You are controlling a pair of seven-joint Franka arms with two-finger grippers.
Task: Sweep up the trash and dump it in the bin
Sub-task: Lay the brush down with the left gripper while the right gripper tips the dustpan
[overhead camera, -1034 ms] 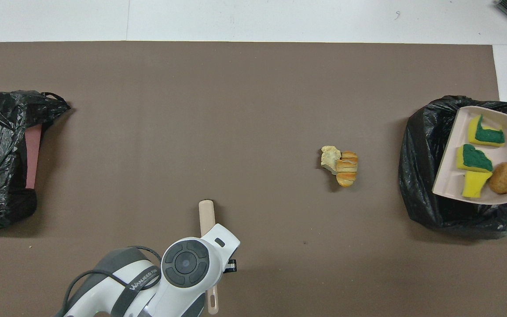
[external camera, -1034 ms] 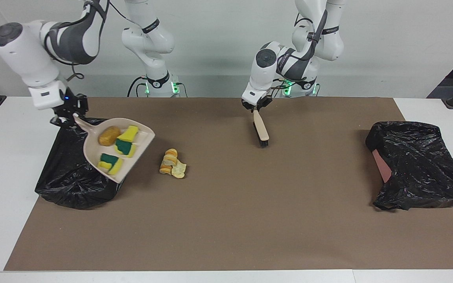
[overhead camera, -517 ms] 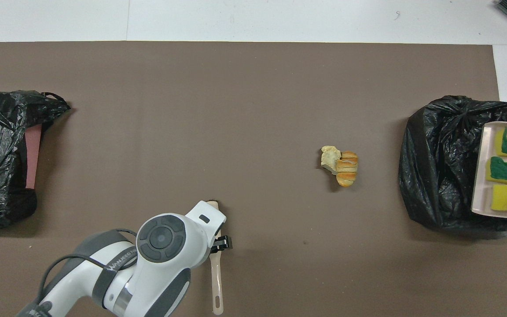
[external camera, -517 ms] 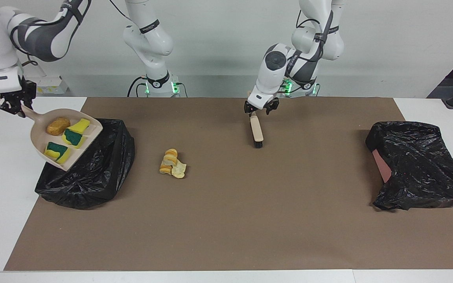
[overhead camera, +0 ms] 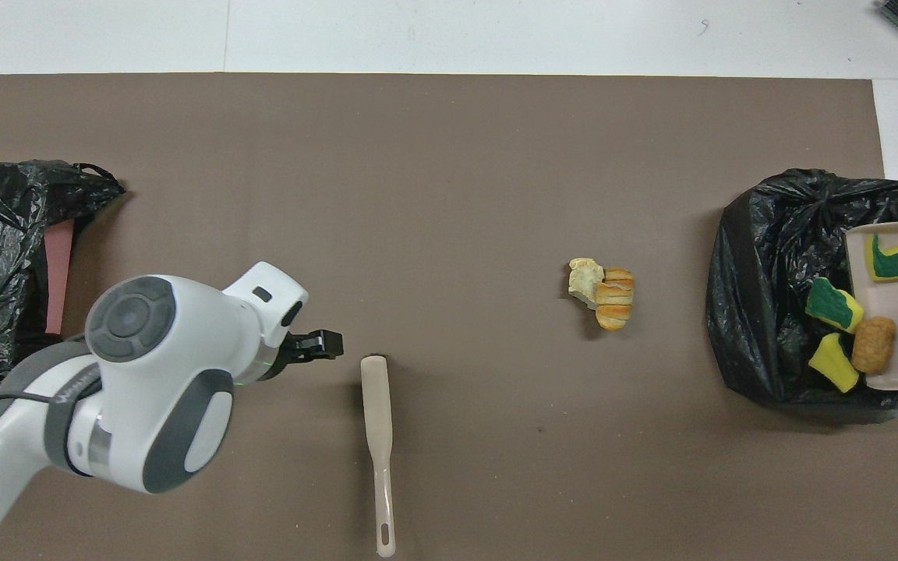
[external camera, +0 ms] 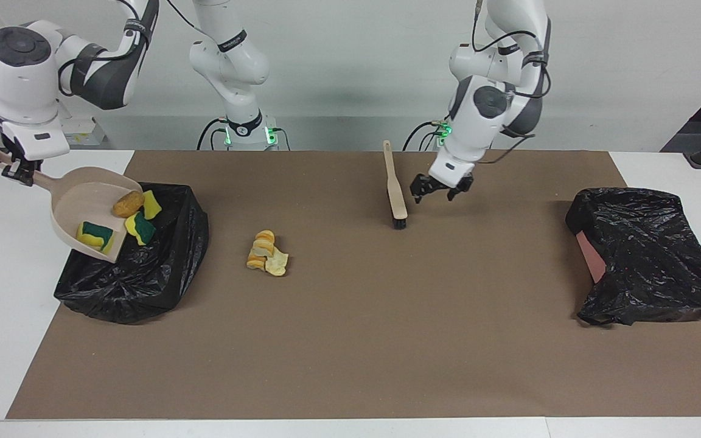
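Observation:
My right gripper [external camera: 14,169] is shut on the handle of the beige dustpan [external camera: 86,204], which tilts over the black bin bag [external camera: 137,274] at the right arm's end. Trash slides off its lip: a golden-brown lump [external camera: 128,204] and yellow sponge chunks [external camera: 142,229], one still in the pan [external camera: 96,235]. Pale bread-like pieces [external camera: 267,252] lie on the mat beside the bin. The beige brush [external camera: 394,188] lies free on the mat. My left gripper [external camera: 437,190] hangs open well above the mat beside the brush, empty.
A second black bag [external camera: 648,255] over a reddish box sits at the left arm's end. The brown mat [external camera: 387,340] covers most of the white table. The brush handle [overhead camera: 381,499] points toward the robots.
My left gripper opened, let go of the brush and moved off toward its own end. The right arm swung the dustpan back over the bin and tipped it; the trash slid to the lip.

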